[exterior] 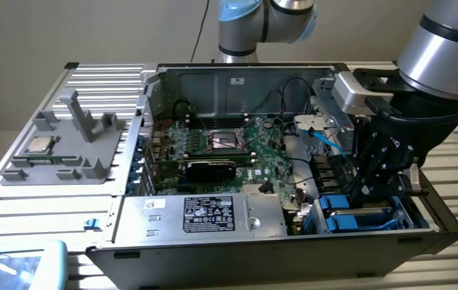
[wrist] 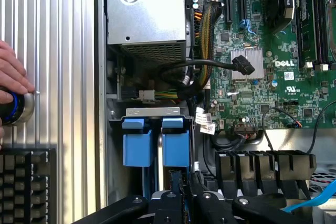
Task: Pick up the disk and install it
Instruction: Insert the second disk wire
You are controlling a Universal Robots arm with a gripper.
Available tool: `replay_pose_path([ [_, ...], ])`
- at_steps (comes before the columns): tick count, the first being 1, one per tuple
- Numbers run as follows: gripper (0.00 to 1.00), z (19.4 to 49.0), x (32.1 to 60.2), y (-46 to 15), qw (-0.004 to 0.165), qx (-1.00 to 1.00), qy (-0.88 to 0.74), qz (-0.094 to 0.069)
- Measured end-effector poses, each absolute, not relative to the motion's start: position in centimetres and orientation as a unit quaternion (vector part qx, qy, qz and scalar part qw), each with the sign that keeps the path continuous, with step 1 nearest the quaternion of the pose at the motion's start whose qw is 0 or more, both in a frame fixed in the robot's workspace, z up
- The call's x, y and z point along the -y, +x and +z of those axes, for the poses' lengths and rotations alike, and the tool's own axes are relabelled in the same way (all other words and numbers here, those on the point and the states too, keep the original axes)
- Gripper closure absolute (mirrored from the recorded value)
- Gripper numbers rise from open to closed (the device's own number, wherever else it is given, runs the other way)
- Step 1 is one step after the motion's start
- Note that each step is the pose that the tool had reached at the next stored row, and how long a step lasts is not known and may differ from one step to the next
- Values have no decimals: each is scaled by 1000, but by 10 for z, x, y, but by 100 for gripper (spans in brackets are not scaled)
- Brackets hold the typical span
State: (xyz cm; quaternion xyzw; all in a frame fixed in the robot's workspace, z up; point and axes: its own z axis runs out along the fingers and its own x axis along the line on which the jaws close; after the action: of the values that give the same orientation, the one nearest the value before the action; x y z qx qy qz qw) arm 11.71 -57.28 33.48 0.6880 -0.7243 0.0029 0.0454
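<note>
— Disk (exterior: 356,215) position first: where does it sit against the jaws?

— Directly under them, standing on edge in the drive bay (exterior: 374,225) at the corner of the computer case (exterior: 212,254). In the wrist view its blue frame (wrist: 174,148) lies just ahead of the gripper (wrist: 181,199), beside a second blue carrier (wrist: 137,148).

— And the jaws?

— Drawn in narrow, pinching the frame's upper edge, as far as I can judge; the contact itself is hidden.

— So how to seat it well?

— Keep the frame square to the bay rails, press straight along the slot, no twist. Watch the black cable (wrist: 210,66) and the light blue one (exterior: 325,140) close beside the jaws; neither should snag.
</note>
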Motion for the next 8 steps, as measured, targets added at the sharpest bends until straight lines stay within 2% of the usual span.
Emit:
replay_pose_path([
  [8, 82, 334, 573, 117, 45, 724, 688, 3],
])
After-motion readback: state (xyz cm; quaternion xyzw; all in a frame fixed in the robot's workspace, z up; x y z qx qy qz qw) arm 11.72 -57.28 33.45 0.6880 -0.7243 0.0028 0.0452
